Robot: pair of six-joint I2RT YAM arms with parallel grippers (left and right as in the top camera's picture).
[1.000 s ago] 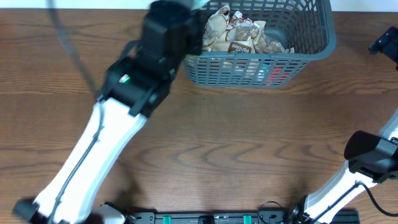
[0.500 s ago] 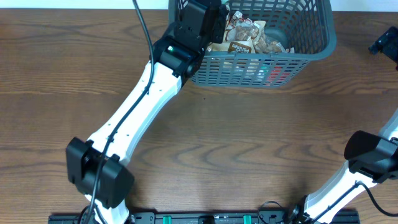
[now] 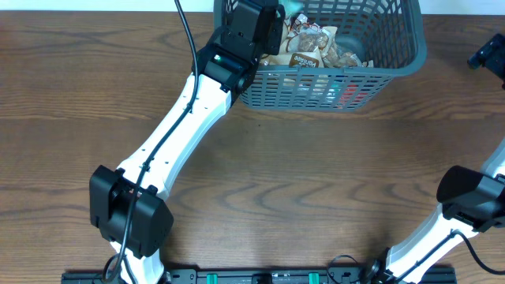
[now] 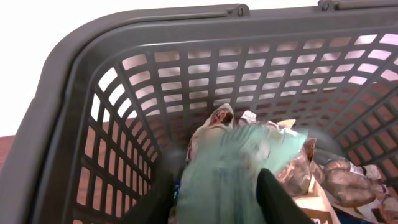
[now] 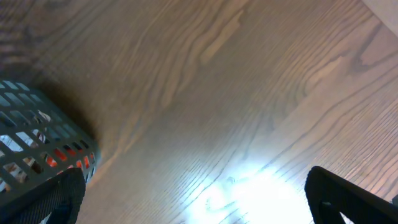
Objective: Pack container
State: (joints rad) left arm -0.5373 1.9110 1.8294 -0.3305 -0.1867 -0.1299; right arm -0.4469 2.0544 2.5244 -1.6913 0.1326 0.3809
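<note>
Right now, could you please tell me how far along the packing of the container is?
Done: several snack packets lie in the container. In hand: a pale green packet sits between the fingers of the left tool inside the container; gripped or released, I cannot tell. The right tool hangs open and empty above the table. Left: freeing that packet and withdrawing the arm.

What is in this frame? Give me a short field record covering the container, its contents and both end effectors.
container: dark grey slotted basket at the far edge of the table
contents: several snack packets piled inside
left end effector: over the basket's left end, fingers apart, blurred pale green packet between them; held or released, cannot tell
right end effector: open, empty, over bare wood to the right of the basket
</note>
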